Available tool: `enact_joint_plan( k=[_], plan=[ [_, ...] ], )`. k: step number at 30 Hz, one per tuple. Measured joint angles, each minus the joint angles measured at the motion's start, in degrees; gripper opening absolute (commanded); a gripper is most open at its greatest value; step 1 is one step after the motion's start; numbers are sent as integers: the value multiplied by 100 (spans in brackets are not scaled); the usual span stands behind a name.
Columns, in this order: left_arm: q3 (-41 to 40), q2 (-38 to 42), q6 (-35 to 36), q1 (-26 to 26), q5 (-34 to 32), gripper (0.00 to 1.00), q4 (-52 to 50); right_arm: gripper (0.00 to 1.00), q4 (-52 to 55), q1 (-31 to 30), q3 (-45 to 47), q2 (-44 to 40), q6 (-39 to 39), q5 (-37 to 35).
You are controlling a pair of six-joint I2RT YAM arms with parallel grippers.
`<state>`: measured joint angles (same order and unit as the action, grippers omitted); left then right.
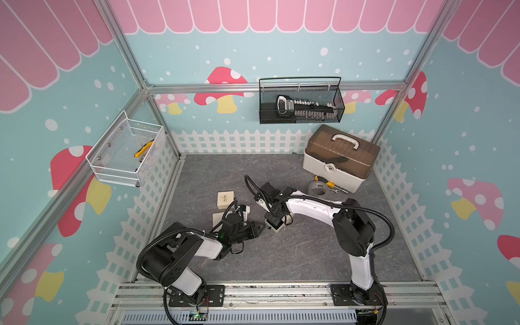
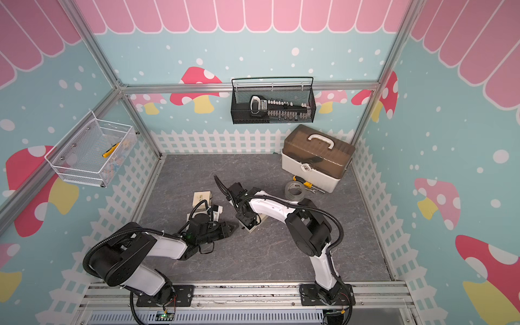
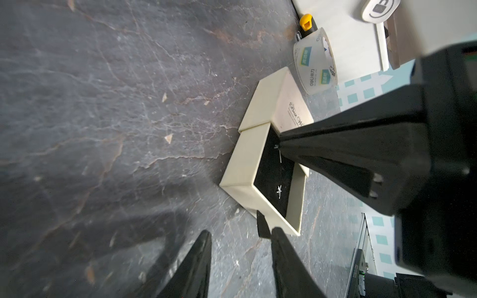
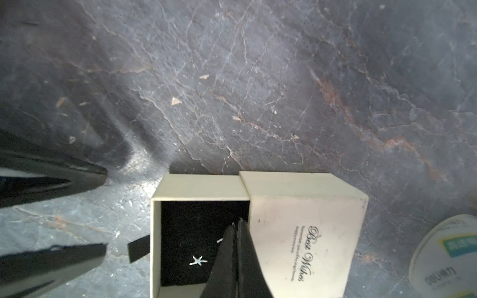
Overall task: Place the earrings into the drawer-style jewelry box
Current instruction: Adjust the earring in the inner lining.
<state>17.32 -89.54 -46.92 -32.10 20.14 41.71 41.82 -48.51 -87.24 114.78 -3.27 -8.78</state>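
Two robot arms are reaching over one gray table (image 1: 295, 253) that is looking like cracked stone. Near the middle of a top view, one small jewelry box (image 1: 278, 228) is sitting under the right arm. It is square and made of smooth cream card. Its one drawer (image 4: 198, 187) is sticking out of a cream sleeve (image 4: 304, 206) with curly black writing on it. The inside of the drawer is looking soft and black.

One tiny star earring (image 4: 198, 260) is lying on that black lining, thin and shiny with five little arms. The right tool (image 4: 237, 225) is poking its two black pointy tips into the drawer, and they are pressed tight together. One more thin silver bit (image 4: 219, 240) is showing right beside those tips. I cannot tell if it is being pinched.

The left tool (image 3: 241, 229) is hanging just outside the drawer with its two tips spread apart, gripping nothing. One small black pull tab (image 4: 138, 248) is sticking out from the drawer toward it.

One more beige box (image 1: 226, 199) is sitting left of the middle. At the upper right, one clear tape roll (image 1: 317, 189) and one screwdriver (image 1: 329, 184) with a yellow handle are lying by one white toolbox (image 1: 337, 180) with a brown lid. Two wire baskets are hanging on the walls, one white basket (image 1: 118, 157) and one black basket (image 1: 267, 112).
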Motion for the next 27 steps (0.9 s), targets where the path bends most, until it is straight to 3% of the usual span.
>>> enact_joint_plan(
  k=[27],
  plan=[
    [197,-245,90,-17,164,37,-72,0,153,-81,-177,315,-262,-223]
  ],
)
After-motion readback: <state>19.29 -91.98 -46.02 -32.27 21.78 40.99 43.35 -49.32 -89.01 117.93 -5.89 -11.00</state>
